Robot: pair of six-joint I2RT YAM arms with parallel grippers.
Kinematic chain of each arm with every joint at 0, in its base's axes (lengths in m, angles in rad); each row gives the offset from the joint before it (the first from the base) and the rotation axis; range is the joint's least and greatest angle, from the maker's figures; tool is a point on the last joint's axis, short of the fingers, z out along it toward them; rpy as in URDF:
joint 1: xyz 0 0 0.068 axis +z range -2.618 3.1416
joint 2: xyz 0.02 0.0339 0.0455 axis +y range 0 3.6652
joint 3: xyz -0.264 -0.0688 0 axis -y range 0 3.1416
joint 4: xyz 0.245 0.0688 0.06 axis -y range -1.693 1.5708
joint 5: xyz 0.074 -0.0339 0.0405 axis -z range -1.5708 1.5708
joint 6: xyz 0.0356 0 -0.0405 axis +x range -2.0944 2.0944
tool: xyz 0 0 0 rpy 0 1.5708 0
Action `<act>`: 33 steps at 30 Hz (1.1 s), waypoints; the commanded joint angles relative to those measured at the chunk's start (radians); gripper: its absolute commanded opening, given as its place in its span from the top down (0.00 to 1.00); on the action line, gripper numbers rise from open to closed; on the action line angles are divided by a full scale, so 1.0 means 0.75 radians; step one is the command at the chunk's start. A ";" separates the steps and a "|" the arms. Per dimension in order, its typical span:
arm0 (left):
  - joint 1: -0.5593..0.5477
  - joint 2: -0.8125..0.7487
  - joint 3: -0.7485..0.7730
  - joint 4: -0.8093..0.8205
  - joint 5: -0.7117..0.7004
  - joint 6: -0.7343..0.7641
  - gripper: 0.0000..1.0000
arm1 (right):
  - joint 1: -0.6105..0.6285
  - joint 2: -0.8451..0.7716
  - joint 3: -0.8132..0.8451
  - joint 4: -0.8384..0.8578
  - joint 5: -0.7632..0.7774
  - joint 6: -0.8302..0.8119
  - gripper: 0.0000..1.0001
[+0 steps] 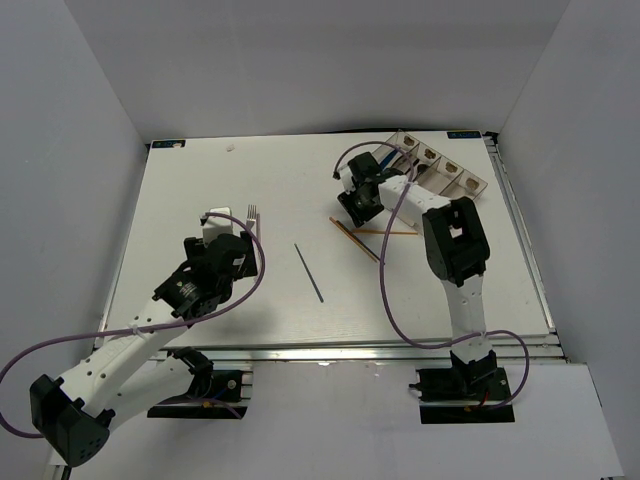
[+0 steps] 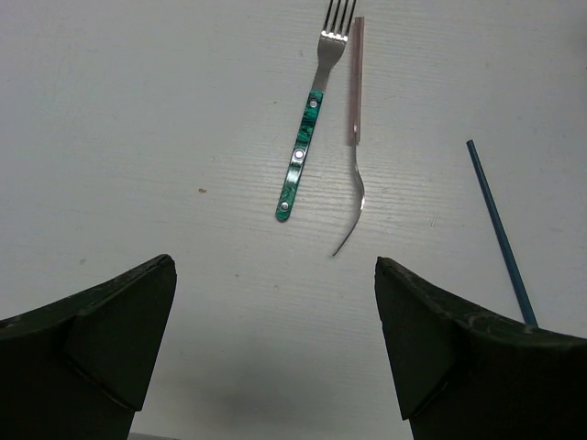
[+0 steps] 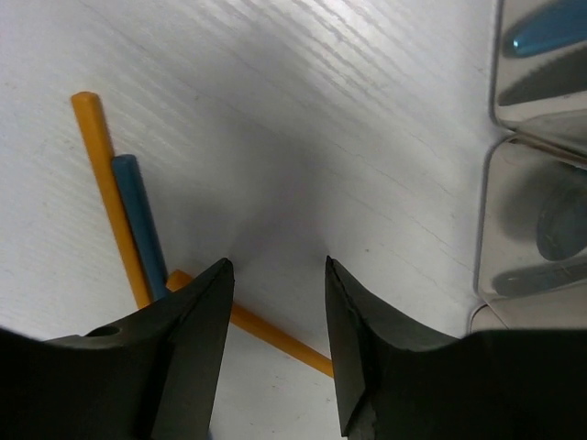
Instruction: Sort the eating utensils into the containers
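The teal-handled fork (image 2: 300, 156) is laid flat on the counter (image 1: 200, 180), tines toward 12 o'clock in the left wrist view. A pale-handled piece (image 2: 354, 92) with a curved metal end is set just beside it at 3 o'clock. Whether that piece is a knife or a spoon cannot be told. A lone dark-blue chopstick (image 1: 309, 272) is seen near the counter's middle, apart from both.

Two orange chopsticks (image 3: 114, 202) are crossed between 7 and 8 o'clock of the containers (image 1: 440, 168), with a blue chopstick (image 3: 144, 220) lying against one of them. The containers are placed at 1 o'clock on the counter, and blue-handled pieces are glimpsed through their open tops.

The right pincer (image 3: 275, 275) is held over the crossed sticks, its jaws parted narrowly with nothing between them. The left pincer (image 2: 273, 275) is spread wide and empty, at 6 o'clock of the fork.
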 commanded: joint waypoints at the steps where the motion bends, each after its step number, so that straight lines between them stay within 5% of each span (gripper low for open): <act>1: -0.003 -0.008 0.023 0.024 0.008 0.008 0.02 | -0.026 -0.034 -0.025 0.010 0.009 0.013 0.50; 13: -0.003 -0.013 0.021 0.026 0.014 0.010 0.02 | -0.033 -0.263 -0.238 0.053 -0.054 -0.020 0.50; 29: -0.001 -0.013 0.019 0.035 0.041 0.020 0.02 | -0.037 -0.030 -0.123 -0.006 -0.134 -0.061 0.56; 33: -0.003 -0.013 0.019 0.035 0.040 0.018 0.02 | -0.039 0.017 -0.093 -0.002 -0.130 -0.059 0.66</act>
